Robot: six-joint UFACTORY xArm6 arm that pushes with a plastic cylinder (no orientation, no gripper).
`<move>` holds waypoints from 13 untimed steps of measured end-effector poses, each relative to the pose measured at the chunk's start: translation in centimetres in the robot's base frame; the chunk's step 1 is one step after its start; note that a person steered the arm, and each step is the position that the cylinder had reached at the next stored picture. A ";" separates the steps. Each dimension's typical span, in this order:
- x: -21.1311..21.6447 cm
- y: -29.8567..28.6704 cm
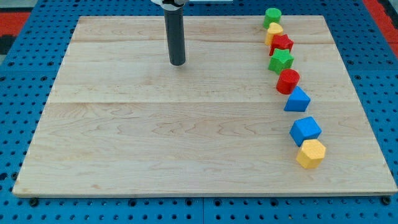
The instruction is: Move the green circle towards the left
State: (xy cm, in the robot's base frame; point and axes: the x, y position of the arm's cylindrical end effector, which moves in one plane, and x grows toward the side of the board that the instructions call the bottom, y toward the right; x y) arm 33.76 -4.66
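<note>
The green circle (272,17) stands at the view's top right, first in a line of blocks running down the board's right side. Touching it below is a yellow block (274,31), shape unclear, then a red star (282,44), a green star (281,60), a red circle (288,81), a blue triangle (298,99), a blue cube (305,130) and a yellow hexagon (311,153). My tip (178,63) rests on the wooden board (155,137) at the upper middle, well to the left of the green circle and touching no block.
The board lies on a blue perforated base (18,74) that shows past all its edges. A red strip (380,14) shows at the view's top right corner.
</note>
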 end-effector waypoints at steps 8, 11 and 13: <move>-0.9 9.9; 28.0 15.0; 20.5 39.2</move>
State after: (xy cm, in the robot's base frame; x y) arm 54.25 34.49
